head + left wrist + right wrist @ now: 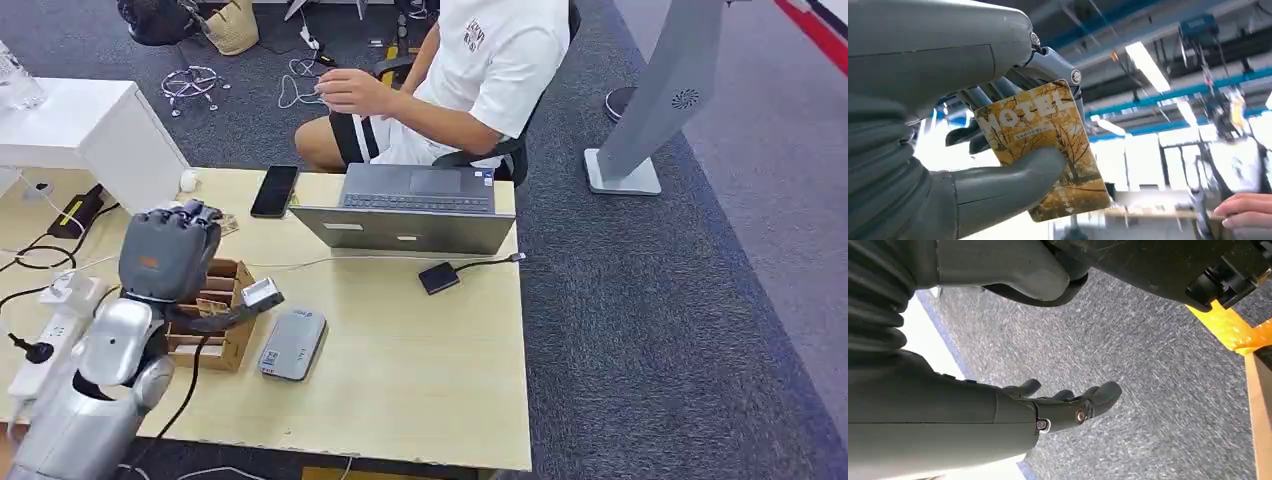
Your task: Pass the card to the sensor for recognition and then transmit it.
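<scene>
— What's right in front of us?

— Our left hand (1013, 145), raised above the desk (430, 360). The thick thumb presses a yellow hotel card (1045, 150) against the darker fingers, so that hand is clamped on the card. The card's long side sticks out past the thumb, away from the wrist.

— And from the head view?

— There the left hand (170, 250) hangs over the cardboard box (222, 320) at the desk's left side. We can't make out the card itself from that angle.

— Where's the sensor?

— We take the flat grey reader (293, 343) to be it, lying on the desk just beside the box, to the right of the hand and lower down. That's the relation: the card is up in the hand, the reader sits below and slightly to the right, but we'd judge the next move brings the card toward the seated person's hand.

— And the right hand (1068, 402)?

— It hangs over grey carpet (1148, 390), fingers loosely apart, holding nothing. The left is far nearer.

— Who receives the card?

— Probably the seated person (470, 70) behind the laptop (415, 205), with a hand (1245, 210) near ours.
</scene>
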